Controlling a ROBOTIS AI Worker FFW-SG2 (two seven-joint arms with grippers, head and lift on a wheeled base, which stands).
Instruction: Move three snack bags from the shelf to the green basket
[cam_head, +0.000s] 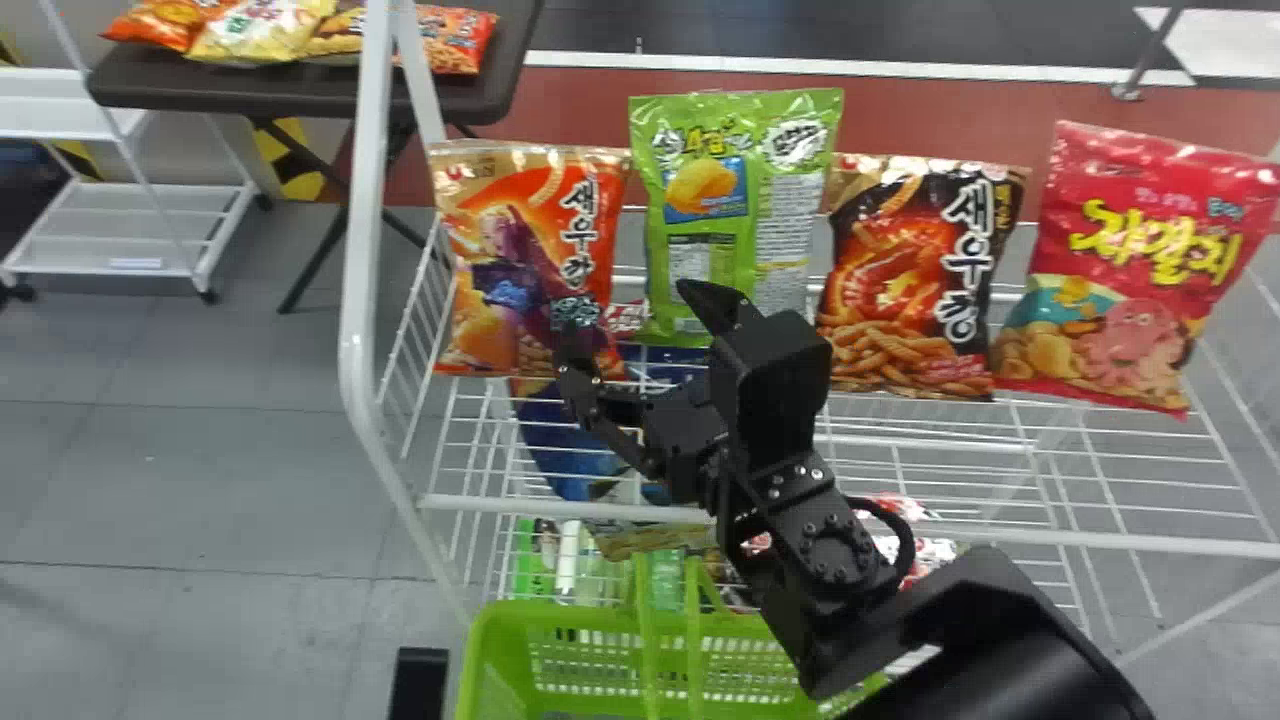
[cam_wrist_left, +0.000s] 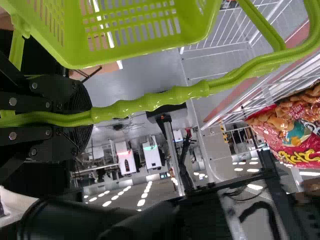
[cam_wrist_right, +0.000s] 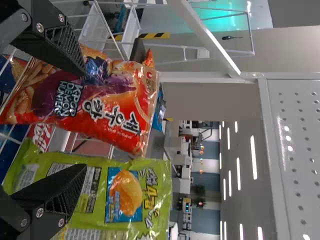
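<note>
Head view has four snack bags standing in a row along the back of a white wire shelf (cam_head: 1100, 539). From the robot's left they run: a glossy orange-red bag (cam_head: 500, 230), a bright green bag (cam_head: 690, 185), a black bag with orange pictures (cam_head: 890, 270) and a pinkish-red bag (cam_head: 1130, 270). The black right tool (cam_head: 640, 318) is in front of the first two, its two flat fingers spread apart with nothing clamped between them. In the right wrist view one finger overlaps the orange-red bag and the other the green one; whether either touches, I cannot tell.

A green plastic basket (cam_head: 500, 635) with slotted walls sits low, below the shelf's front edge. The left wrist view has the left tool (cam_wrist_left: 82, 117) clamped on the basket's ribbed green handle (cam_wrist_left: 165, 102).

Under the row of bags, a blue package (cam_head: 565, 440) lies lower down. Beyond the shelf, more snack bags (cam_head: 260, 30) lie on a dark surface (cam_head: 240, 90), near a white cart (cam_head: 130, 245).
</note>
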